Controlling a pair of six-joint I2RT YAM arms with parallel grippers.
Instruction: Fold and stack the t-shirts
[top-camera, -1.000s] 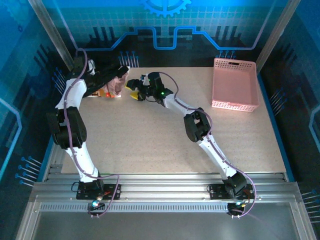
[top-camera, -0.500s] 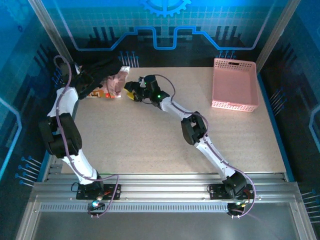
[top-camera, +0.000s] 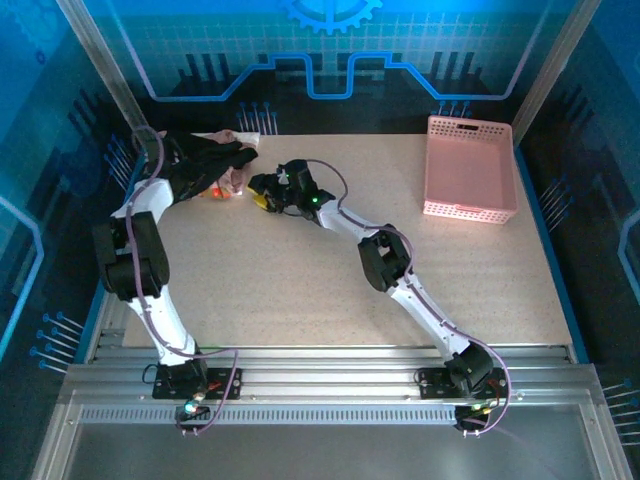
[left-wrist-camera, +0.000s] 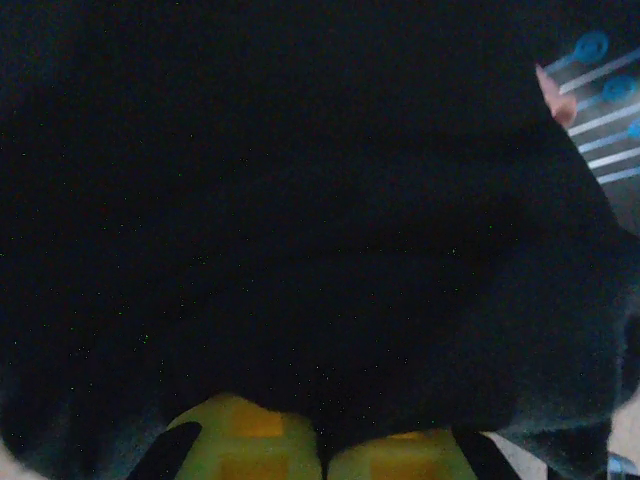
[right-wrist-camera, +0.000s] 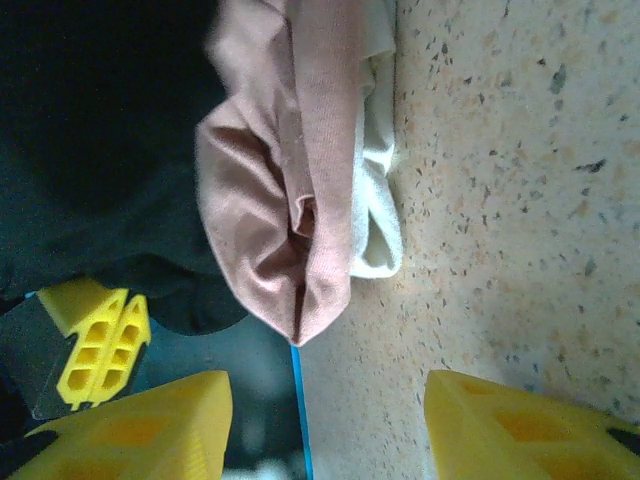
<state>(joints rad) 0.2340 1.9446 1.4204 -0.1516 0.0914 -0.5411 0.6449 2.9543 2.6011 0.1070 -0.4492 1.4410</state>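
Observation:
The black t-shirt (top-camera: 205, 155) is bunched at the table's far left corner, and in the left wrist view this same black t-shirt (left-wrist-camera: 300, 200) lies close over the camera. My left gripper (left-wrist-camera: 320, 455) is shut on the black t-shirt, with dark cloth pinched between its fingertips. The pale pink t-shirt (top-camera: 237, 178) lies crumpled just right of it, a bit of orange print showing. My right gripper (top-camera: 262, 192) hovers beside the pink t-shirt (right-wrist-camera: 290, 200). In its wrist view the right gripper (right-wrist-camera: 325, 440) stands open with nothing between its fingers, the pink folds just ahead.
A rigid pink mesh basket (top-camera: 468, 170) stands at the table's far right. The speckled table (top-camera: 330, 290) is bare across its middle and front. The table's left edge, with a blue strip (right-wrist-camera: 297, 400), runs well to the left of the right gripper.
The right gripper slid down toward the pink t-shirt, and its jaws narrowed. The left arm swung, drawing the black t-shirt lower over the corner.

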